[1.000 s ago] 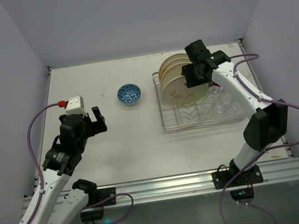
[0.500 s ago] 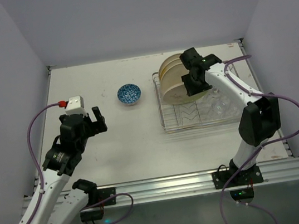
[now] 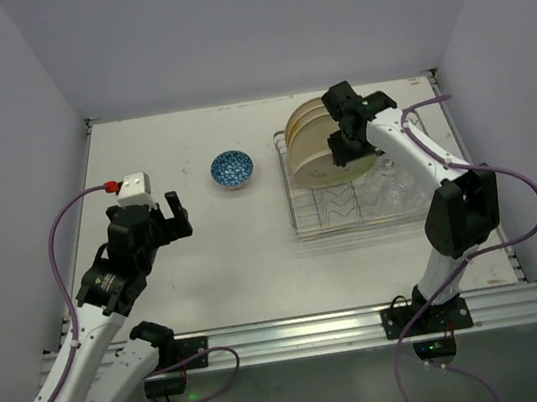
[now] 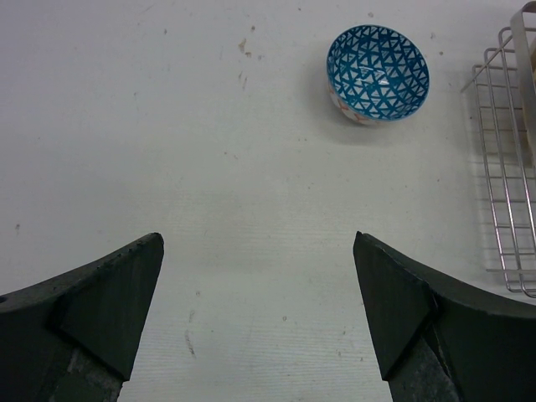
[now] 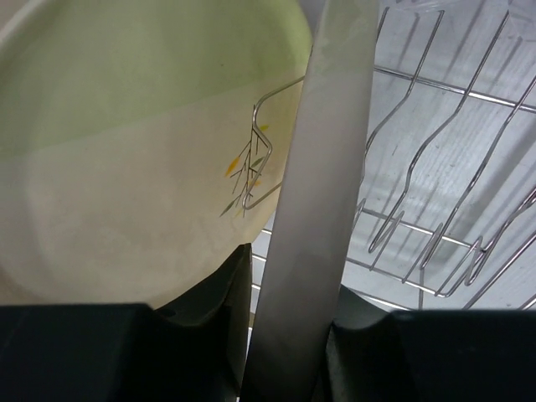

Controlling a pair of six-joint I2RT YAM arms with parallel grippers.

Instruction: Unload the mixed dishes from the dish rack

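Starting nearest: the left tool (image 4: 255, 247) hangs over the bare bench (image 4: 126, 126) with its fingers spread wide and nothing between them. Ahead of it, a bit to its right, the blue-patterned bowl (image 4: 378, 74) sits upright on the bench, outside the dish rack (image 3: 333, 224). Further back, the right tool (image 5: 289, 322) is up above the rack. It's clamped narrow on the rim of a cream plate (image 5: 322, 151) standing on edge, one finger against each face. In its own camera, a second plate (image 5: 126, 167) with a sprig mark stands just to the tool's left. Clear tumblers (image 3: 393, 187) sit in the rack near that tool, toward its arm's base, and they're too faint to count.
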